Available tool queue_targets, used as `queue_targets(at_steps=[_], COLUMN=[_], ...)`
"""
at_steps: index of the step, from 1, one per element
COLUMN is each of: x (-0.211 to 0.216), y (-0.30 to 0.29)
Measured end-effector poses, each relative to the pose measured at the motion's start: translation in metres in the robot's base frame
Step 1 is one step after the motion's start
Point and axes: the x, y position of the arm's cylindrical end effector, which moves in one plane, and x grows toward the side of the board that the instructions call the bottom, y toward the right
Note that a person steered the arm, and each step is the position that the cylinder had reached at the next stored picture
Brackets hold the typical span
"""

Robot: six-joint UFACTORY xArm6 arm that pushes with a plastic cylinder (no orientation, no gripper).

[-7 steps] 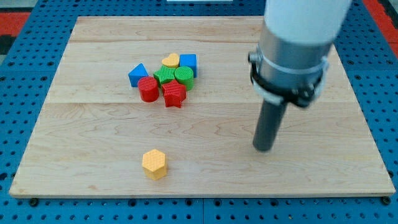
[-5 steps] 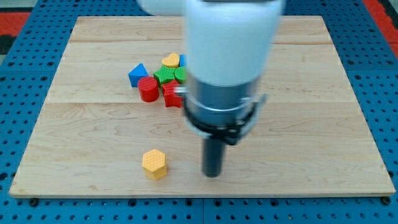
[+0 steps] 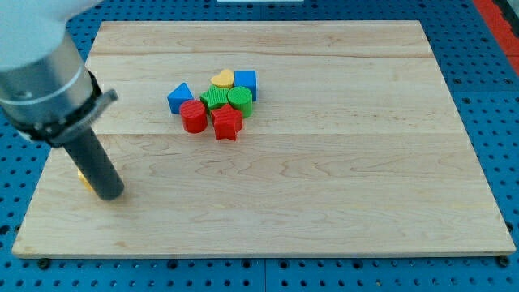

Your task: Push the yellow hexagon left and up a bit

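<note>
The yellow hexagon [image 3: 83, 176] shows only as a small yellow sliver at the board's left edge, mostly hidden behind my rod. My tip [image 3: 110, 195] rests on the wooden board [image 3: 324, 186] just to the right of and slightly below that sliver, touching or nearly touching it. The arm's grey collar and white body fill the view's top left corner.
A tight cluster sits at the board's upper middle: blue triangle [image 3: 180, 97], red cylinder [image 3: 193, 117], red star [image 3: 228, 124], green block [image 3: 215, 99], green cylinder [image 3: 239, 100], yellow heart [image 3: 222, 79], blue cube [image 3: 246, 82]. Blue pegboard [image 3: 24, 73] surrounds the board.
My tip swept from the board's right side to the lower left. The yellow hexagon has moved far left and somewhat up, from the bottom middle to the left edge.
</note>
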Motion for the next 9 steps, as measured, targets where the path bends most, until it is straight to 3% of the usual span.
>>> queue_targets(at_steps=[3, 7, 9], x=[0.012, -0.025, -0.001], y=[-0.017, -0.017, -0.025])
